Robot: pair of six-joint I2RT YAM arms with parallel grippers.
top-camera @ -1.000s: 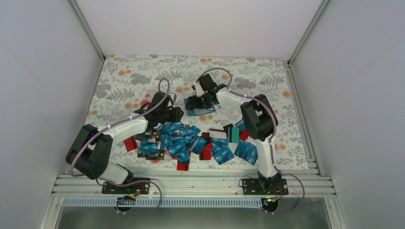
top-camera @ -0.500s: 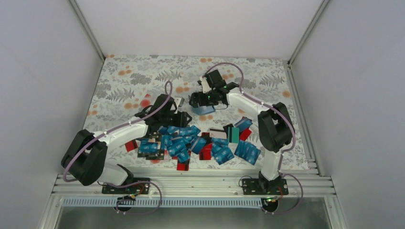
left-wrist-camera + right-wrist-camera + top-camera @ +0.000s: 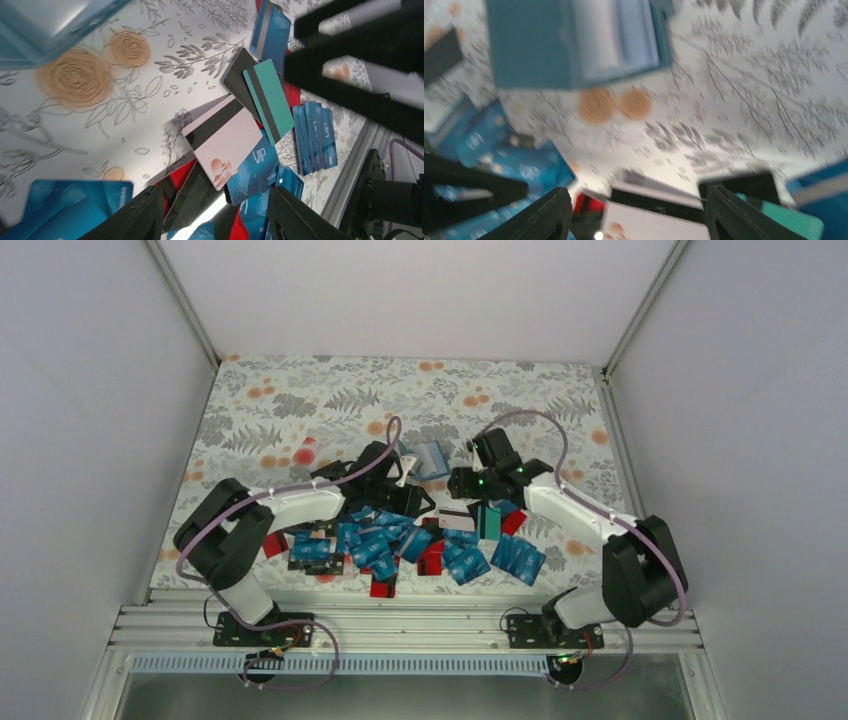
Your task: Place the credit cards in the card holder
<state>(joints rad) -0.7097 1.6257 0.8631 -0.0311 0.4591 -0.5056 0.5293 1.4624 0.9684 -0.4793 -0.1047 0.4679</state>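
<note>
The card holder (image 3: 432, 460) is lying open on the flowery table (image 3: 290, 400), just behind the messy pile of credit cards (image 3: 385, 540). The left gripper (image 3: 215, 191) is hanging over the far edge of the pile, with its fingers apart and not holding anything. The right gripper (image 3: 639, 192) is hanging close beside it, near the holder, and its fingers are wide apart too, not gripping anything.

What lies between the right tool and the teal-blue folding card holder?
Only bare flowered tablecloth separates right tool and card holder, in the right wrist view.
</note>
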